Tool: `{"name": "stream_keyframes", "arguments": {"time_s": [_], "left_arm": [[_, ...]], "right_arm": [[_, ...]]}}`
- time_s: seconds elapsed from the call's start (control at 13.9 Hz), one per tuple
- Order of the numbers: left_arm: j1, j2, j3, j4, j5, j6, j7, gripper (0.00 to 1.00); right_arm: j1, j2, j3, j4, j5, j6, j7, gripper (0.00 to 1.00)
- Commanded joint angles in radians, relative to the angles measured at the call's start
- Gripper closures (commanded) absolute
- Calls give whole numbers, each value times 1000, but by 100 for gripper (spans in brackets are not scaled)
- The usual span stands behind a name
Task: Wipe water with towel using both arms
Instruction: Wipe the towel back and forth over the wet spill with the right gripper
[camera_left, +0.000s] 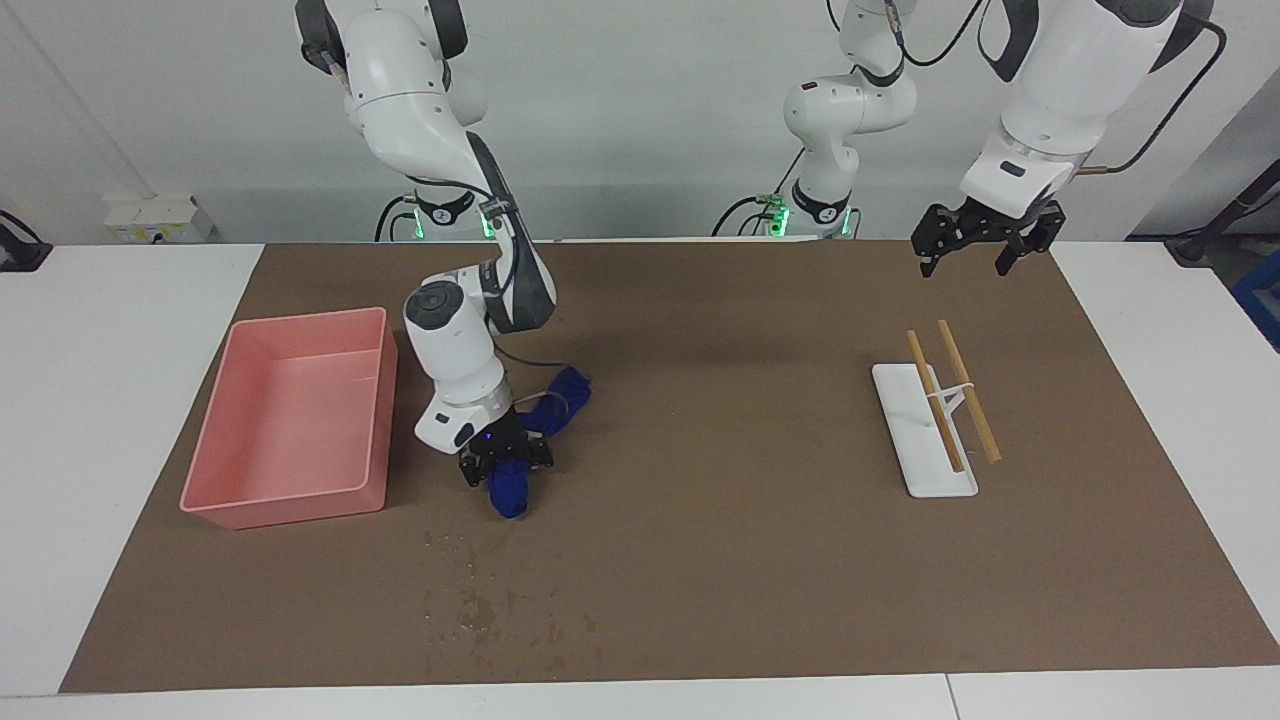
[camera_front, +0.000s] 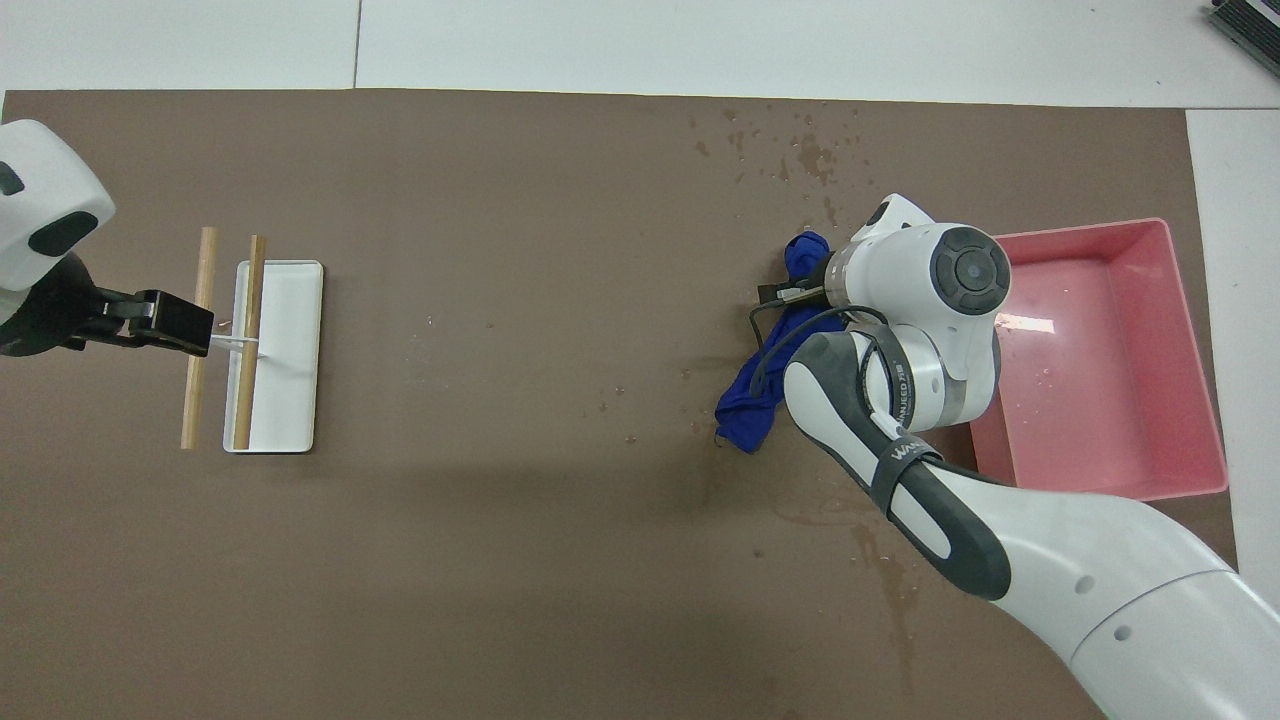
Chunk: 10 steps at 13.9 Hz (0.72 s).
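Towel (camera_left: 520, 470) in clamped right claw (camera_left: 505, 470) beside pink tray (camera_left: 290, 500); left claw (camera_left: 985, 250) agape above rack (camera_left: 925, 440).

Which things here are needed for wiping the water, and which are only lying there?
Needed: the towel, held shut in the right gripper; the water drops; the left gripper, open, waiting above the rack.

Only lying there: the pink tray; the white rack.

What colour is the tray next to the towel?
Pink: the tray is a plain, unpatterned pink, clearest in the facing view.
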<state>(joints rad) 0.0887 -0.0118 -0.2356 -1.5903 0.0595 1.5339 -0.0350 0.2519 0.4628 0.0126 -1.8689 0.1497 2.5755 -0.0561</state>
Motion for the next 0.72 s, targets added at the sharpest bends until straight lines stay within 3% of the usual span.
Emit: {"name": "stream_keyframes", "arguments": {"time_s": [0.0,0.22,0.65], "left_arm": [[9,-10,-5,-10,5,-8,9,0],[12,-10,-5,-10,5,-8,9,0],[11,-10,-5,-10,5,-8,9,0]], "right_arm": [[29,23,9,1,-15,2,112,100],[82,22,9,-59,-12,77,273,100],[82,-13,92,-162,34,55,539,100]]}}
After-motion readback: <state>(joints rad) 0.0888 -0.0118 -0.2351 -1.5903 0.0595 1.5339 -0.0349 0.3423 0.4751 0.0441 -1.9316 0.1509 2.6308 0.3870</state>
